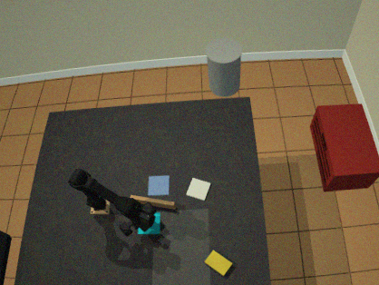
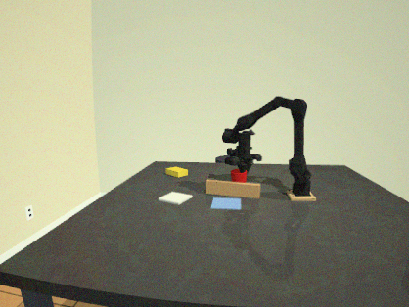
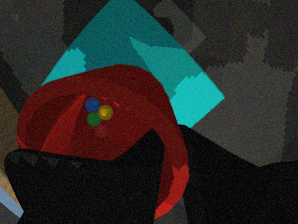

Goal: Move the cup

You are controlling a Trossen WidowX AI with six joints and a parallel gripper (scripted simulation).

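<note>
A red cup [image 2: 239, 175] [image 3: 120, 77] is upright, with blue, green and yellow marbles inside in the wrist view. My gripper [image 2: 243, 169] [image 3: 169, 132] is shut on the cup's wall, one finger inside and one outside. The cup is at the cyan pad [image 1: 156, 225] [image 3: 200, 97], overlapping its near part in the wrist view. The wooden bar hides the cup's base in the exterior view, so I cannot tell whether it touches the pad. The blue pad [image 1: 159, 185] [image 2: 226, 203] [image 3: 9, 202] lies bare across the bar.
The wooden bar [image 1: 154, 201] [image 2: 233, 189] stands between the blue and cyan pads, close to the cup. A white square [image 1: 199, 189] [image 2: 175, 197] lies beside the blue pad. A yellow block [image 1: 218, 262] [image 2: 176, 172] lies farther off on the table.
</note>
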